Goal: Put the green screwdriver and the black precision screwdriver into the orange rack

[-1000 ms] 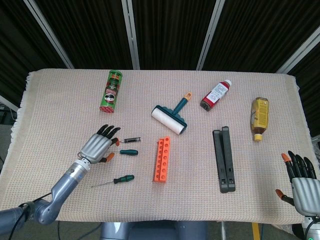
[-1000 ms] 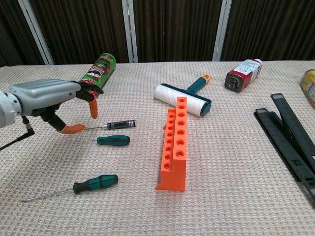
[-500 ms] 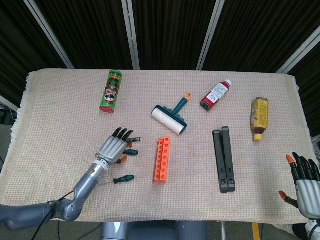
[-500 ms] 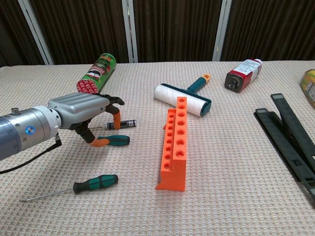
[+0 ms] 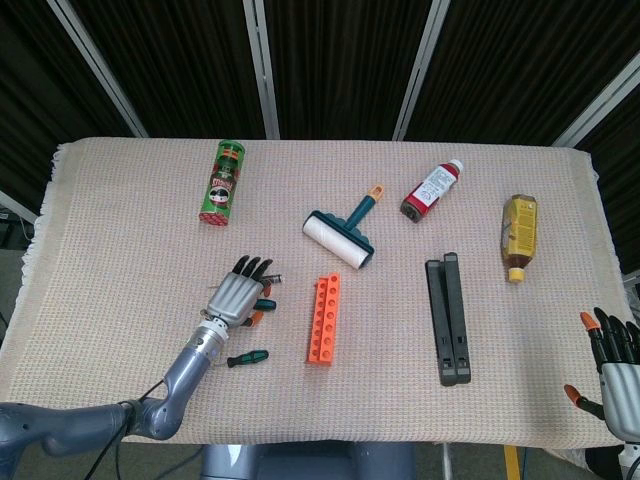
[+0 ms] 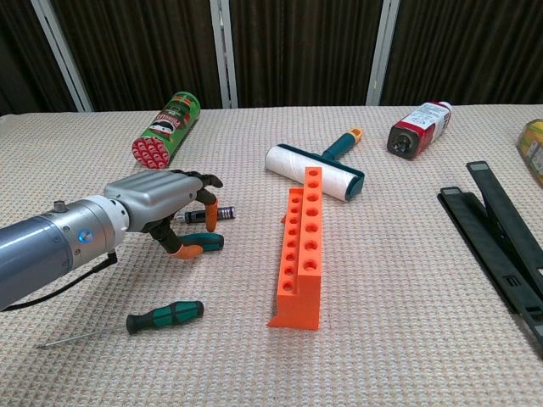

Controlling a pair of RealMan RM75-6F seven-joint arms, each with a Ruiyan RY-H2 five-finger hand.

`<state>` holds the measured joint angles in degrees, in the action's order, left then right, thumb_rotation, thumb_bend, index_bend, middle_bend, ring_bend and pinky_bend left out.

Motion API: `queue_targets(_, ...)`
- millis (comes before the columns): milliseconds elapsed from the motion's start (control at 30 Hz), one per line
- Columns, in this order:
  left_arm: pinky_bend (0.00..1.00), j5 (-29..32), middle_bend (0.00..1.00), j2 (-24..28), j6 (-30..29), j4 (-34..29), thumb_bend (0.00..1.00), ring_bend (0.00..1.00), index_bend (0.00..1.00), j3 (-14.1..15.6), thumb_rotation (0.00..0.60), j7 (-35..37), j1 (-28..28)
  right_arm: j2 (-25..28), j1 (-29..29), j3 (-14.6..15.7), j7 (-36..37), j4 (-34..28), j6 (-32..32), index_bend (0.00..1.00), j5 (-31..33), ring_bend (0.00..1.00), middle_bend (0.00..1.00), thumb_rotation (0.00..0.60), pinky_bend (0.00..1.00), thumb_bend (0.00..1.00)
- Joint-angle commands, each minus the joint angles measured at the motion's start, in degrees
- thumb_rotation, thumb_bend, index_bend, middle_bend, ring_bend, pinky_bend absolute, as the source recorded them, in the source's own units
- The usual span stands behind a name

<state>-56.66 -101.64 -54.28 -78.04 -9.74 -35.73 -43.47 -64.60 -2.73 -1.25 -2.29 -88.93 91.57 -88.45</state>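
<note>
The orange rack (image 5: 323, 319) (image 6: 301, 246) lies mid-table with its holes facing up. A green-and-black screwdriver (image 5: 245, 357) (image 6: 165, 315) lies to its left near the front edge. My left hand (image 5: 240, 295) (image 6: 170, 208) hovers over the black precision screwdriver (image 6: 219, 213), fingers spread and curved. It holds nothing. Its thumb tip sits against a short teal screwdriver (image 5: 265, 304) (image 6: 208, 242). In the head view the precision screwdriver is mostly hidden under the hand. My right hand (image 5: 618, 360) is off the table's front right corner, fingers apart and empty.
A green chips can (image 5: 222, 181) (image 6: 163, 127) lies at the back left. A lint roller (image 5: 342, 233) (image 6: 318, 168) sits just behind the rack. A red bottle (image 5: 432, 190), a yellow bottle (image 5: 519, 235) and two black bars (image 5: 448, 318) are to the right.
My left hand has moved right and toward the front, from beside the precision screwdriver's tip to over its shaft and the teal screwdriver. My right hand has shifted slightly right in the head view.
</note>
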Motion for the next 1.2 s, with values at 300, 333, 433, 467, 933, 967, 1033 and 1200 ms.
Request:
queue_targets(300, 0.0, -0.1, 0.04, -1.8, -0.2, 2.5, 0.31, 0.0, 0.46, -0.1, 0.585, 2.0, -0.7, 0.2, -0.4, -0.2, 0.0, -0.1, 0.4, 0.0, 0.2, 0.0, 0.0, 0.6, 0.0, 0.0)
queue_targets(333, 0.0, -0.1, 0.04, -1.9, -0.2, 2.6, 0.31, 0.0, 0.46, -0.1, 0.586, 2.2, -0.8, 0.2, -0.5, -0.2, -0.1, -0.2, 0.4, 0.0, 0.2, 0.0, 0.0, 0.6, 0.0, 0.0)
queue_targets(433, 0.0, -0.5, 0.05, -2.2, -0.9, 2.8, 0.32, 0.0, 0.49, 0.0, 0.587, 2.6, -0.7, 0.2, -0.6, -0.2, -0.1, -0.2, 0.5, 0.0, 0.2, 0.0, 0.0, 0.6, 0.0, 0.0)
queue_targets(467, 0.0, -0.6, 0.05, -2.2, -1.0, 2.9, 0.32, 0.0, 0.5, 0.0, 0.588, 2.7, -0.6, 0.2, -0.6, -0.2, -0.1, -0.2, 0.5, 0.0, 0.2, 0.0, 0.0, 0.6, 0.0, 0.0)
queue_targets(933, 0.0, -4.1, 0.1, 1.4, -3.5, -4.0, 0.37, 0.0, 0.58, -2.7, 0.586, 12.6, 1.2, 0.2, -0.8, -0.2, 0.1, 0.0, 0.9, 0.0, -0.3, 0.0, 0.0, 0.6, 0.0, 0.0)
queue_targets(967, 0.0, -4.3, 0.1, 2.9, -3.3, -6.6, 0.37, 0.0, 0.58, -3.6, 0.587, 15.2, 1.6, 0.2, -0.8, -0.2, 0.1, 0.0, 0.9, 0.0, -0.4, 0.0, 0.0, 0.6, 0.0, 0.0)
queue_targets(1033, 0.0, -4.9, 0.11, 6.7, -2.8, -12.8, 0.38, 0.0, 0.57, -6.6, 0.586, 22.3, 2.6, 0.1, -0.7, -0.2, 0.3, 0.1, 0.8, 0.0, -0.5, 0.0, 0.0, 0.6, 0.0, 0.0)
queue_targets(1200, 0.0, -6.8, 0.11, 11.5, -1.1, -18.7, 0.38, 0.0, 0.57, -10.3, 0.587, 35.2, 4.0, -0.1, -0.7, -0.3, 0.7, 0.5, 0.6, 0.0, -0.5, 0.0, 0.0, 0.6, 0.0, 0.0)
